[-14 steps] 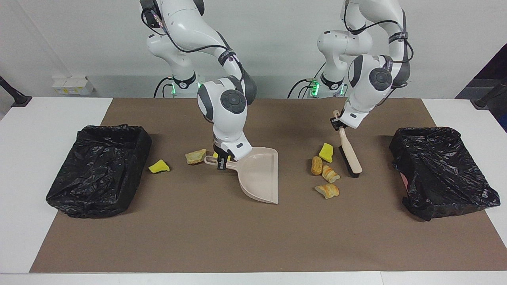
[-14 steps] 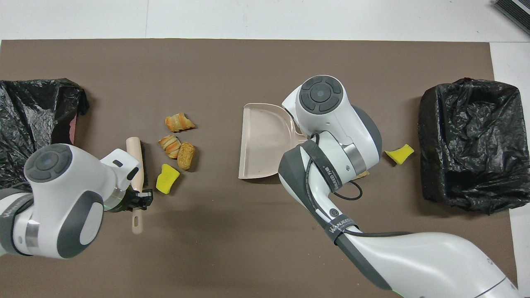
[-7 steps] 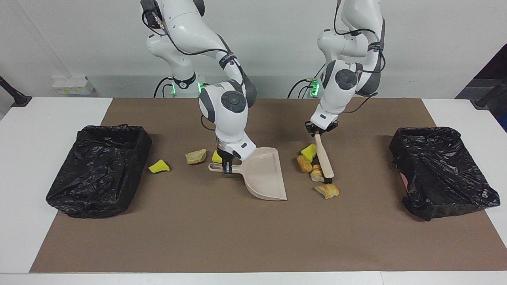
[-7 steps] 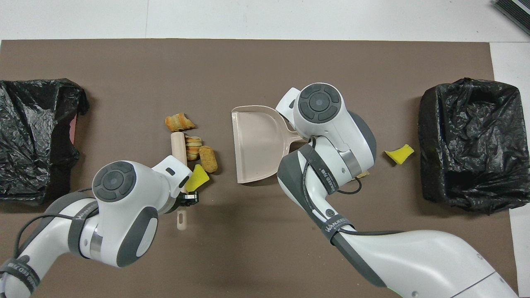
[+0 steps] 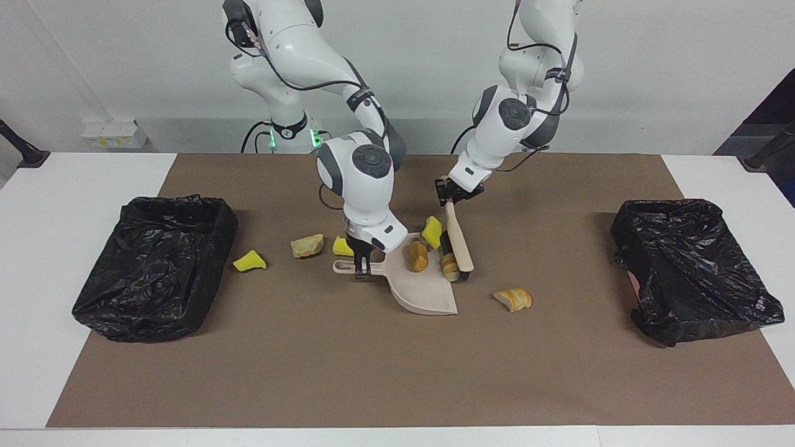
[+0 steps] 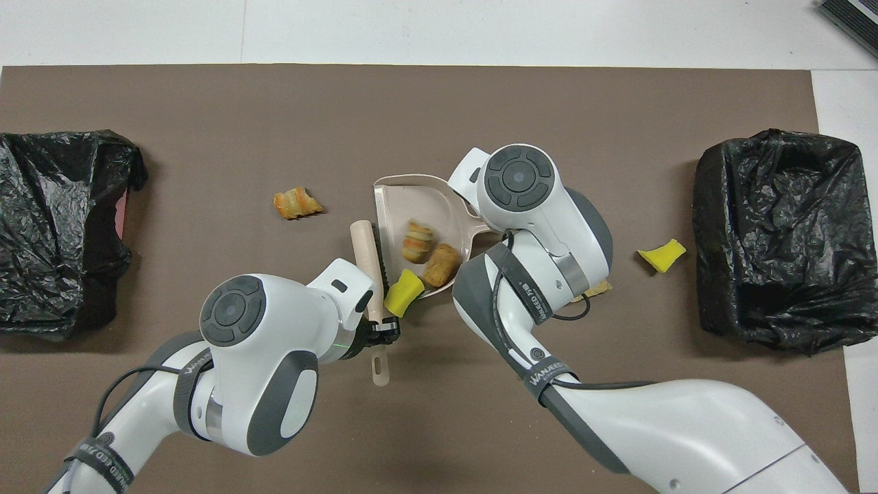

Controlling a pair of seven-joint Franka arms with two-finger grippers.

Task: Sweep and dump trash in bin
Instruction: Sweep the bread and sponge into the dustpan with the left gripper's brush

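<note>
Brown matting [image 5: 385, 372] covers a white table [image 5: 37, 248], with a black-lined bin [image 5: 155, 264] at the right arm's end and another black-lined bin [image 5: 692, 267] at the left arm's end.

Right arm bends down near the table's middle, wrist pointing straight down; the right end effector [image 5: 361, 266] is clamped on the handle of a beige dustpan [image 5: 425, 292], which rests on the mat.

Left arm reaches in across the mat, forearm sloping down; the left end effector [image 5: 452, 194] is closed on the handle of a beige brush [image 5: 458, 243], whose bristle end is at the dustpan's open mouth.

Trash: a brown pastry lump [image 5: 417, 256] and a striped pastry piece [image 6: 417, 240] lie in the dustpan, and a yellow sponge chunk [image 5: 431, 231] sits at its edge beside the brush. Another pastry piece [image 5: 514, 299] lies alone on the mat toward the left arm's end. A tan lump [image 5: 307, 246] and two more yellow chunks [image 5: 249, 261] lie between the dustpan and the bin at the right arm's end.
</note>
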